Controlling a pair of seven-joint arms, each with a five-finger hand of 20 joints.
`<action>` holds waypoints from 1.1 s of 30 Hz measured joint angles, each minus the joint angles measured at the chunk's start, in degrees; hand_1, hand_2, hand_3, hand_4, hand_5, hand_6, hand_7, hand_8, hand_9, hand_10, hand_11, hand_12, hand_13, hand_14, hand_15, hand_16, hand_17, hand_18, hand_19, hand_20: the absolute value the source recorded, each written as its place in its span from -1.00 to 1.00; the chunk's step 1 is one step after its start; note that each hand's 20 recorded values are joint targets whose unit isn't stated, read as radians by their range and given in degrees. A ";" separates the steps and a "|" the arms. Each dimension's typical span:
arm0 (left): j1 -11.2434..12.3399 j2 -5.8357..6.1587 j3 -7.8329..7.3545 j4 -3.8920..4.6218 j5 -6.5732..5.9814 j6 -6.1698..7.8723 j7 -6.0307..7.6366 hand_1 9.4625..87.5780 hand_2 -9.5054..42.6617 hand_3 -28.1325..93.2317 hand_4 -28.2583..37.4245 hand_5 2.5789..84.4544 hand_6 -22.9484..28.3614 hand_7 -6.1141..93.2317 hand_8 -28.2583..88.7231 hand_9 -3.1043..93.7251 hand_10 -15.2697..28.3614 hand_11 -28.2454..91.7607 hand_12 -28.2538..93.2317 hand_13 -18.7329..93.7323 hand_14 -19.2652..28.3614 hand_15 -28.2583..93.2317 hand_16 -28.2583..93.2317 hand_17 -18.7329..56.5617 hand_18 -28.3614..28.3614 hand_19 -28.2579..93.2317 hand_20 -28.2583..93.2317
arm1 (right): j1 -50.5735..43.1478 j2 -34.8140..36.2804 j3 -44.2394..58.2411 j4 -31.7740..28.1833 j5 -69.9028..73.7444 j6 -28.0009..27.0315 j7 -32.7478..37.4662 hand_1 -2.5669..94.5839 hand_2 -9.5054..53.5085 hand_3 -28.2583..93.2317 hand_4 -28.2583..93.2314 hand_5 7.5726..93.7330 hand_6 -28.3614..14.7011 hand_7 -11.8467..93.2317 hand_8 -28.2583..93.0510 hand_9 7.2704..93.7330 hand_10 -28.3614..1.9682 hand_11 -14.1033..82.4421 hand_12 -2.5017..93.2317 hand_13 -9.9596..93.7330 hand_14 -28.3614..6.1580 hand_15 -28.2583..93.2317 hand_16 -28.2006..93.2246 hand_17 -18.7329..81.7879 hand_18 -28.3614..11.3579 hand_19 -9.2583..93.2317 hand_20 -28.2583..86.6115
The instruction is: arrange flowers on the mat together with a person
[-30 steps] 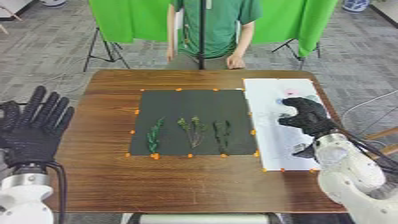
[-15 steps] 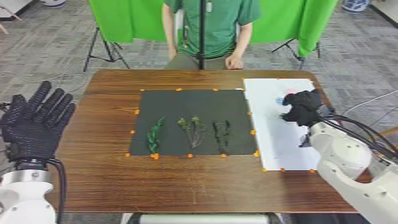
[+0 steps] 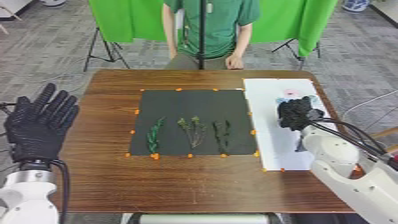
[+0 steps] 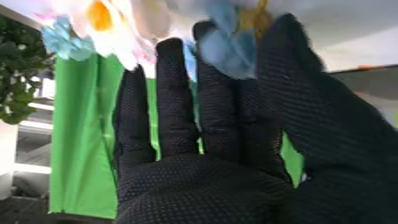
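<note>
The left hand (image 3: 37, 131) is open beside the table's (image 3: 102, 185) left edge, fingers straight. The right arm (image 3: 342, 157) slants across the right edge, its right hand (image 3: 295, 114) above the table, fingers closing.

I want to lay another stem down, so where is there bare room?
The black mat is bare beyond the three green sprigs. The wooden table is bare between the mat and its near edge. The white sheet is crowded towards its far end, with flowers by the right hand.
</note>
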 measured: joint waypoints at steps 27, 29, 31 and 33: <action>2.98 -2.36 -0.30 0.36 -2.32 0.38 0.45 -0.57 0.13 0.41 -1.00 -0.05 0.17 -0.69 -0.66 -0.22 0.34 -0.27 -0.39 -0.25 0.34 -0.16 -0.63 -0.63 0.42 -0.08 -0.36 | 23.33 -15.62 -26.50 -1.70 1.56 13.72 -16.39 0.17 -1.00 0.64 -1.00 0.35 0.58 0.19 -0.60 0.66 0.61 -0.50 -0.04 0.20 0.40 0.00 -0.02 -0.31 -0.28 0.10 -0.21; 2.83 -2.25 0.26 0.57 -2.33 0.44 0.40 -0.51 0.14 0.34 -1.00 -0.04 0.17 -0.69 -0.66 -0.22 0.34 -0.27 -0.39 -0.25 0.34 -0.16 -0.63 -0.63 0.42 -0.08 -0.36 | 26.88 -19.26 -30.48 0.84 2.21 13.72 -17.91 0.16 -1.00 0.65 -1.00 0.34 0.58 0.20 -0.60 0.65 0.58 -0.50 -0.04 0.20 0.40 0.00 -0.02 -0.31 -0.28 0.10 -0.21; 2.53 -1.98 0.84 0.84 -2.43 0.47 0.39 -0.50 0.14 0.32 -1.00 -0.04 0.18 -0.69 -0.66 -0.22 0.34 -0.27 -0.39 -0.25 0.35 -0.16 -0.63 -0.63 0.42 -0.08 -0.36 | 29.38 -22.70 -32.91 3.24 4.73 13.72 -19.33 0.16 -1.00 0.65 -1.00 0.34 0.58 0.20 -0.60 0.65 0.57 -0.49 -0.04 0.20 0.40 0.00 -0.02 -0.31 -0.28 0.10 -0.21; 2.07 -1.64 1.39 1.13 -2.46 0.47 0.32 -0.52 0.15 0.34 -1.00 -0.04 0.18 -0.70 -0.66 -0.22 0.34 -0.27 -0.39 -0.25 0.35 -0.16 -0.63 -0.63 0.42 -0.08 -0.36 | 31.05 -25.92 -34.11 5.39 9.31 13.70 -20.15 0.16 -1.00 0.65 -1.00 0.33 0.58 0.21 -0.60 0.65 0.57 -0.50 -0.04 0.20 0.40 0.00 -0.01 -0.31 -0.28 0.10 -0.21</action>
